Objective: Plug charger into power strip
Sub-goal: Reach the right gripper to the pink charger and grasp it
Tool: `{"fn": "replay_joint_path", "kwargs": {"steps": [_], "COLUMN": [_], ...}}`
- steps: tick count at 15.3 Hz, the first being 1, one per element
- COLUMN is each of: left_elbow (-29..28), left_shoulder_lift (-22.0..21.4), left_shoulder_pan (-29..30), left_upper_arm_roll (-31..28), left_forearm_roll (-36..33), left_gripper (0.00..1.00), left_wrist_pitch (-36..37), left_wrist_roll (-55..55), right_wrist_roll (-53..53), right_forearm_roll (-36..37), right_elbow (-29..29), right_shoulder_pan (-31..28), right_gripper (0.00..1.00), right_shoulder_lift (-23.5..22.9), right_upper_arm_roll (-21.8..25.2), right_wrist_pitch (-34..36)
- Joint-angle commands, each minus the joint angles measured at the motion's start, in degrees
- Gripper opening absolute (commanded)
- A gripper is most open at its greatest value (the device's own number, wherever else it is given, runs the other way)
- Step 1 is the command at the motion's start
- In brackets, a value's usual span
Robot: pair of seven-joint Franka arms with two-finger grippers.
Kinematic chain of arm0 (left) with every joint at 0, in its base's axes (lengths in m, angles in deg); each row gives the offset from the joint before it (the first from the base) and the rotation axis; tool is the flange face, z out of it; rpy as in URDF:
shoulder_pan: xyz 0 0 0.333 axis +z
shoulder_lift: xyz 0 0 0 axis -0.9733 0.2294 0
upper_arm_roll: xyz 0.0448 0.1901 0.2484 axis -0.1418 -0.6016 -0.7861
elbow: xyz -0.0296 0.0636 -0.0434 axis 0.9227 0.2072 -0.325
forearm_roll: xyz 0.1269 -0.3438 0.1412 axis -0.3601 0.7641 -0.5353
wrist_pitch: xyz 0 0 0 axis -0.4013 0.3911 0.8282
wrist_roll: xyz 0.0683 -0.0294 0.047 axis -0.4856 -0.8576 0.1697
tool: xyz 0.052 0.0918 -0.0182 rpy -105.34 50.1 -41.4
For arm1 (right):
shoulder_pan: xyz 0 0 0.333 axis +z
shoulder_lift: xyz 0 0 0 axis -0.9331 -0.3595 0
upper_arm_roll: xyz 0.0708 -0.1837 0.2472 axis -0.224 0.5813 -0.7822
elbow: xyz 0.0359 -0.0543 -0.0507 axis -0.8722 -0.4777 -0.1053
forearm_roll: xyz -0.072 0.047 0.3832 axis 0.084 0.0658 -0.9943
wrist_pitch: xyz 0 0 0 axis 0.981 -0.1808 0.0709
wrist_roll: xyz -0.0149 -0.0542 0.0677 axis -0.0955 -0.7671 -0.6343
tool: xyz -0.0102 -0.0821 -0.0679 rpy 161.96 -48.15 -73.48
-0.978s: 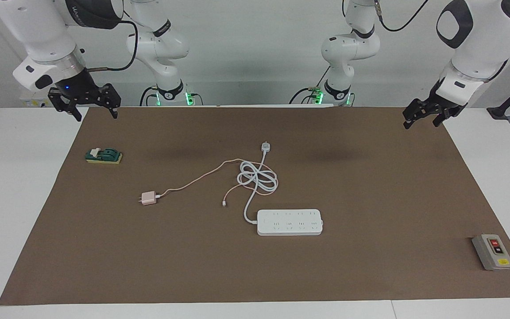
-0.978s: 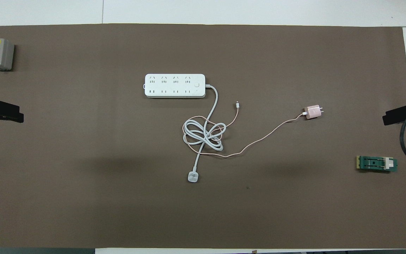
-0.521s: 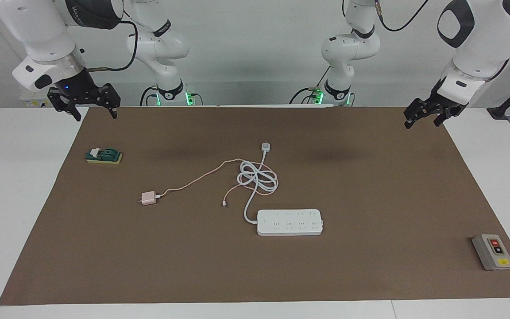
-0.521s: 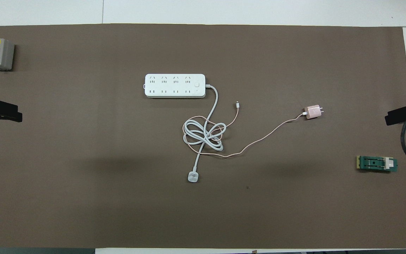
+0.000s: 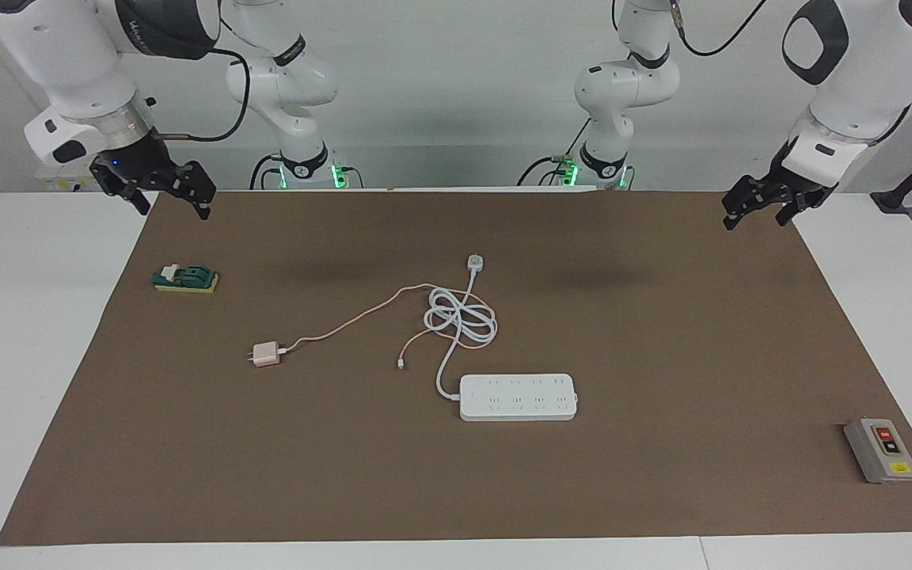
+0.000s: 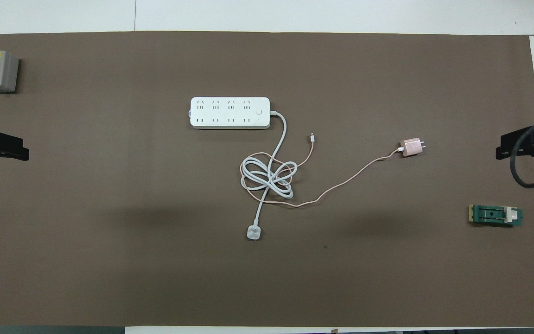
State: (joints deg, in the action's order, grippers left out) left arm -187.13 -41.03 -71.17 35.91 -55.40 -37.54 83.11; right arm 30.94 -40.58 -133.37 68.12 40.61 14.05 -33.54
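Observation:
The pale-pink charger (image 5: 266, 354) lies on the brown mat toward the right arm's end, prongs pointing to that end; it also shows in the overhead view (image 6: 411, 147). Its thin pink cable (image 5: 345, 323) runs into the coiled white cord (image 5: 460, 317). The white power strip (image 5: 518, 397) lies flat mid-table, sockets up, a little farther from the robots than the charger; it also shows in the overhead view (image 6: 230, 112). My right gripper (image 5: 172, 212) is open and empty, raised over the mat's edge at its end. My left gripper (image 5: 754, 223) is open and empty, raised over the mat's edge at its end.
The cord's round white plug (image 5: 476, 261) lies nearer to the robots than the coil. A green part on a yellow base (image 5: 185, 279) lies below the right gripper. A grey button box (image 5: 881, 450) stands at the left arm's end, farther out.
My right gripper has turned and shifted slightly inward over the mat's edge. The left gripper has barely moved. Charger, cable and power strip lie as before.

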Motion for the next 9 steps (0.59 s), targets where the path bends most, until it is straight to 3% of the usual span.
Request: {"fn": "replay_joint_path", "kwargs": {"steps": [1, 9], "left_elbow": [0.88, 3.51], "left_shoulder_lift": [0.56, 3.02], "left_shoulder_pan": [0.67, -0.12], "left_upper_arm_roll": [0.47, 0.65], "left_forearm_roll": [-0.83, -0.74], "left_gripper": [1.00, 1.00], "left_wrist_pitch": [0.69, -0.19], "left_wrist_roll": [0.12, 0.65], "right_wrist_roll": [9.83, 32.16], "right_forearm_roll": [-6.43, -22.08], "right_elbow": [-0.19, -0.10], "right_shoulder_pan": [-3.22, -7.36], "right_gripper": [1.00, 1.00], "right_shoulder_lift": [-3.38, -14.72], "right_upper_arm_roll": [-0.37, -0.10], "right_wrist_pitch": [0.39, -3.11]}}
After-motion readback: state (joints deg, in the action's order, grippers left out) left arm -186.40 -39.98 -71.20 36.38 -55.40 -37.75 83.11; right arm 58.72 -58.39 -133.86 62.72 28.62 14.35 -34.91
